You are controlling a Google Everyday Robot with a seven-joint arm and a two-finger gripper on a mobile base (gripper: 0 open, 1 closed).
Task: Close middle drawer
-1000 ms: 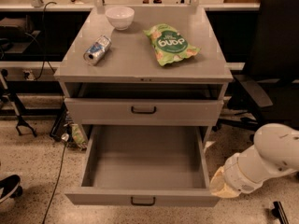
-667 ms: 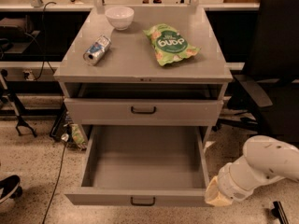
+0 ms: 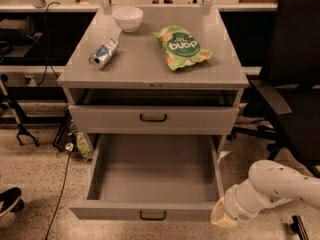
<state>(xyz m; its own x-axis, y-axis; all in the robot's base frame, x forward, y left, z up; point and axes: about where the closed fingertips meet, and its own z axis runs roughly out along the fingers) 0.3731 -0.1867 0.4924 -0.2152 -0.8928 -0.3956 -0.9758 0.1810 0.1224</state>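
The middle drawer (image 3: pixel 155 176) is pulled far out below the cabinet top. It is a deep, plain grey box that holds nothing, with a small black bar handle (image 3: pixel 152 215) on its front. The upper drawer (image 3: pixel 153 118) above it stands slightly out. My white arm (image 3: pixel 280 186) reaches in from the lower right. The gripper (image 3: pixel 219 219) is at its beige end, right beside the front right corner of the middle drawer. The lowest drawer is out of view.
On the cabinet top (image 3: pixel 145 59) lie a white bowl (image 3: pixel 128 18), a tipped can (image 3: pixel 103 53) and a green snack bag (image 3: pixel 182 47). A black office chair (image 3: pixel 295 84) stands close on the right. Cables and a stand foot (image 3: pixel 22 129) are on the floor at left.
My arm has swung down and to the left, bringing its end up to the front right corner of the middle drawer. The drawer itself has not visibly moved.
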